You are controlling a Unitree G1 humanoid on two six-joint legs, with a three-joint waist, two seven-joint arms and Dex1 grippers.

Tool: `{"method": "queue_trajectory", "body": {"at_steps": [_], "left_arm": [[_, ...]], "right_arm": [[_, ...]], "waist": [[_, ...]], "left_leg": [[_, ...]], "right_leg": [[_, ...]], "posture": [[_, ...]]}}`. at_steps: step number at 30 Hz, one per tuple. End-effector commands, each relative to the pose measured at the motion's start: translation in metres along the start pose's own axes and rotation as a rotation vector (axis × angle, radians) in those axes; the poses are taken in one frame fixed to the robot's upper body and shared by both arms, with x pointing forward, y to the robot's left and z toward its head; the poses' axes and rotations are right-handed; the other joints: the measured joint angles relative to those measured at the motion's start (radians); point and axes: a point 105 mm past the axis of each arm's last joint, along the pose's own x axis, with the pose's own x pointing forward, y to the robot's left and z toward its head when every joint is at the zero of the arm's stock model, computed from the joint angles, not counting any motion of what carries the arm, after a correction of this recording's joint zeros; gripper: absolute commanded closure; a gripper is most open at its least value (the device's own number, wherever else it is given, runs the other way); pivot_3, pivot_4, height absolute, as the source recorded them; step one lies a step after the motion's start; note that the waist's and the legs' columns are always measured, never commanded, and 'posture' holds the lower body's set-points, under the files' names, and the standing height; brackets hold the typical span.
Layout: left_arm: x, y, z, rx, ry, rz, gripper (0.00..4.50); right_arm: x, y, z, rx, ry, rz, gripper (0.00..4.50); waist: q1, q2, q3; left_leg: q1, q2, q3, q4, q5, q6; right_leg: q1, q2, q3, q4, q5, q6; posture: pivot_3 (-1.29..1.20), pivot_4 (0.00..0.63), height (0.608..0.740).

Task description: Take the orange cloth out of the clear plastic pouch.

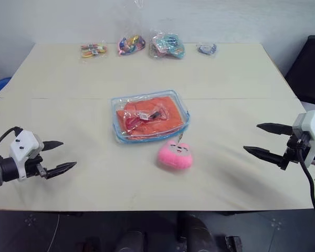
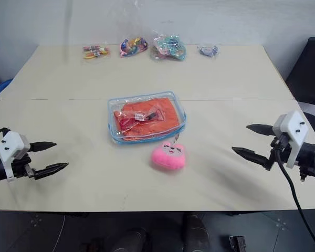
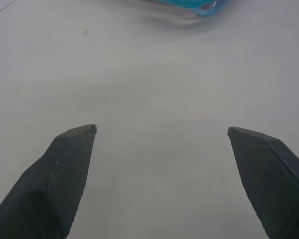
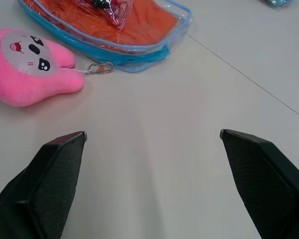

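While both arms are held out wide, the worktop (image 1: 226, 173) has the clear plastic pouch (image 1: 150, 116) in its middle, with the orange cloth (image 1: 163, 111) still inside. The left tool (image 1: 56, 156) and right tool (image 1: 266, 140) are spread wide and hold nothing. The pouch should be pinned by 1 tool while the cloth is pulled out by the other. A pink plush heart (image 1: 175, 155) is clipped to the pouch's near edge and could be dragged along. 4 small bags (image 1: 167, 45) lie far back, out of the way.
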Motion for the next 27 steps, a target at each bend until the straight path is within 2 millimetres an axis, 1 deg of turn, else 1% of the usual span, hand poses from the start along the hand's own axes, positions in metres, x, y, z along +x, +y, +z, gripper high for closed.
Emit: {"method": "queue_trajectory", "body": {"at_steps": [1, 6, 13, 18, 21, 24, 26, 27], "left_arm": [[-0.002, 0.001, 0.003, 0.033, 0.001, -0.007, 0.00], [-0.002, 0.005, 0.003, 0.033, -0.001, 0.024, 0.00], [-0.001, 0.005, 0.002, 0.006, 0.000, 0.024, 0.00], [-0.001, 0.005, 0.003, -0.022, -0.012, 0.012, 0.00], [0.000, 0.006, 0.006, -0.027, -0.036, 0.023, 0.00], [0.006, 0.007, 0.012, -0.046, -0.082, 0.040, 0.00], [0.011, 0.004, 0.017, -0.043, -0.104, 0.022, 0.00], [0.015, 0.000, 0.023, -0.030, -0.116, 0.003, 0.00]], "right_arm": [[-0.002, -0.006, 0.009, -0.050, -0.011, -0.050, 0.03], [-0.003, -0.006, 0.009, -0.055, -0.008, -0.054, 0.03], [-0.004, -0.007, 0.009, -0.047, -0.016, -0.058, 0.03], [-0.004, -0.008, 0.007, -0.009, -0.029, -0.054, 0.03], [-0.002, -0.004, 0.008, 0.002, -0.036, -0.036, 0.03], [0.002, 0.000, 0.010, -0.002, -0.045, -0.012, 0.03], [0.005, 0.004, 0.016, -0.007, -0.063, 0.003, 0.03], [0.008, 0.008, 0.021, 0.000, -0.088, 0.020, 0.03]], "waist": [[0.000, 0.000, 0.000], [0.000, 0.000, 0.000], [-0.001, 0.000, 0.000], [0.000, 0.000, 0.000], [0.000, 0.000, 0.000], [0.001, 0.000, 0.000], [0.000, 0.000, 0.000], [0.000, 0.000, 0.000]], "left_leg": [[0.000, 0.000, 0.000, 0.000, 0.000, 0.000], [0.000, 0.000, 0.000, 0.000, 0.000, 0.000], [0.000, 0.000, 0.000, 0.000, 0.000, 0.000], [0.000, 0.000, 0.001, 0.000, 0.000, 0.000], [0.000, 0.000, 0.001, 0.000, 0.000, 0.000], [0.000, 0.000, 0.000, 0.000, 0.000, 0.000], [0.000, 0.000, 0.000, 0.001, 0.000, 0.000], [0.000, 0.000, 0.000, 0.001, 0.000, 0.000]], "right_leg": [[0.000, 0.000, 0.000, 0.000, 0.000, 0.000], [0.000, 0.000, 0.000, 0.000, 0.000, 0.000], [0.000, 0.000, 0.000, 0.000, 0.000, 0.000], [0.000, 0.000, 0.000, 0.000, 0.000, 0.000], [0.000, 0.000, 0.000, 0.000, 0.000, 0.000], [0.000, 0.000, 0.000, 0.000, 0.000, 0.000], [0.000, 0.000, 0.000, 0.000, 0.000, 0.000], [0.000, 0.000, 0.000, 0.000, 0.000, 0.000]], "posture": [[0.00, 0.150, 0.740], [0.00, 0.150, 0.740], [0.00, 0.150, 0.740], [0.00, 0.150, 0.740], [0.00, 0.150, 0.740], [0.00, 0.150, 0.740], [0.00, 0.150, 0.740], [0.00, 0.150, 0.740]]}}
